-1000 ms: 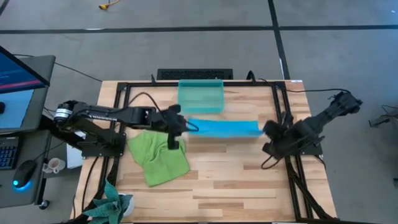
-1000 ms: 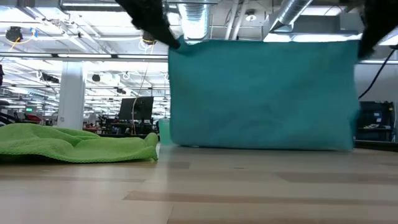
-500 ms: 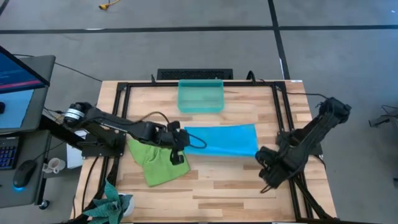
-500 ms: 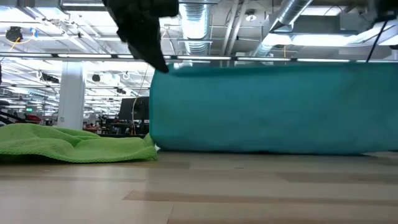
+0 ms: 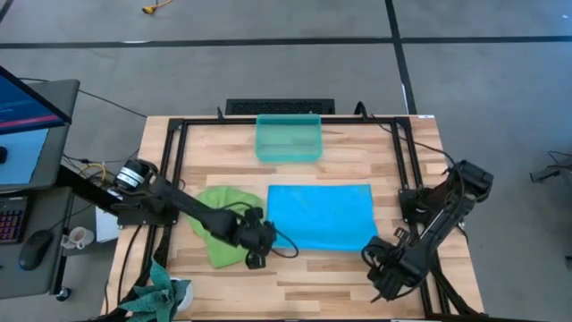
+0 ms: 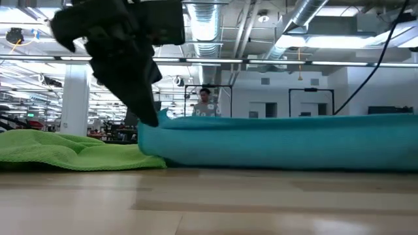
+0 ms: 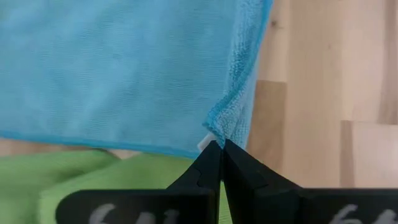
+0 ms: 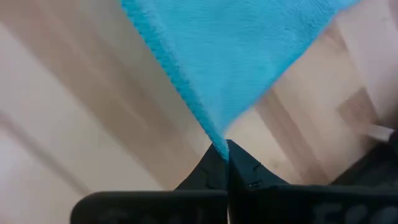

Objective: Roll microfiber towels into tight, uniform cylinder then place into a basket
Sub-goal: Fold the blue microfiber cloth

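While a second ago it hung upright, the sky-blue microfiber towel point(image 5: 321, 217) is now being laid down on the wooden bench point(image 5: 295, 273), near corners pinched in the closed left tool point(image 5: 264, 238) and right tool point(image 5: 376, 253).

1. Bare tabletop point(image 5: 313, 277) lies open along the near edge, in front of the blue towel point(image 5: 322, 216).
2. The green towel point(image 5: 214, 234) and left claw point(image 5: 261, 240) crowd the blue towel's left side.
3. The basket point(image 5: 288, 139) stands beyond, with a bare strip between it and the blue towel.
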### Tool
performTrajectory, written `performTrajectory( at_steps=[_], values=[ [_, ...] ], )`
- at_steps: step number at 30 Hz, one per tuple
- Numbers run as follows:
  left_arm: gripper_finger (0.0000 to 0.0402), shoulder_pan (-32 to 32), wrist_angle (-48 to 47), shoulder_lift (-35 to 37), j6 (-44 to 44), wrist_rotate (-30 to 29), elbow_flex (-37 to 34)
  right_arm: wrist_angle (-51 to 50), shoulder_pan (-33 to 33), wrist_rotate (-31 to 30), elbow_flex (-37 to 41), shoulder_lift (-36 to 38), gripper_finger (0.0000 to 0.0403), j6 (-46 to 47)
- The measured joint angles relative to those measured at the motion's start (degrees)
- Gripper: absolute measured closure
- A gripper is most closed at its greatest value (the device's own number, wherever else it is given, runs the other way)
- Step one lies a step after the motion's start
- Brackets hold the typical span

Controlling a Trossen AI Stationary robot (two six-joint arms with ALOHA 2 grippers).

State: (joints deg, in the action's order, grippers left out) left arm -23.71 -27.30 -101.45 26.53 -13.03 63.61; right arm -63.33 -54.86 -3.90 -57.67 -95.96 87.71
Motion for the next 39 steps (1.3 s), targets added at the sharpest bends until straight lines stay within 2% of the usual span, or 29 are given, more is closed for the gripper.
performTrajectory(
  at_steps=[8, 12, 17, 24, 30, 34, 39],
  values=[
    [0.04, -0.9, -2.2, 1.2, 0.9, -11.0, 0.7, -7.3, 5.3, 1.4, -0.2, -1.7, 0.0393, -6.5],
    [0.04, 1.2, -3.7, 1.1, 1.4, -12.8, 1.0, -15.0, 10.0, 0.8, -1.8, -1.1, 0.0399, -10.1],
    [0.04, 3.2, -5.7, 1.1, 3.2, -14.8, 1.0, -21.2, 16.8, -3.2, -3.1, -1.1, 0.0391, -15.9],
    [0.04, 5.4, -10.8, 1.1, 6.1, -18.1, 1.0, -21.7, 26.6, -8.2, -3.1, -1.1, 0.0399, -22.1],
    [0.04, 6.8, -11.1, 1.1, 6.2, -18.2, 1.0, -20.9, 33.7, -12.0, -3.1, -1.1, 0.0393, -27.2],
    [0.04, 6.8, -11.1, 1.1, 5.3, -18.8, 0.9, -17.4, 35.9, -15.5, -2.2, -1.1, 0.0399, -29.4],
    [0.04, 7.9, -10.9, 1.1, 4.1, -20.7, 0.9, -15.2, 37.7, -15.9, 1.3, -1.1, 0.0395, -29.5]
  ],
)
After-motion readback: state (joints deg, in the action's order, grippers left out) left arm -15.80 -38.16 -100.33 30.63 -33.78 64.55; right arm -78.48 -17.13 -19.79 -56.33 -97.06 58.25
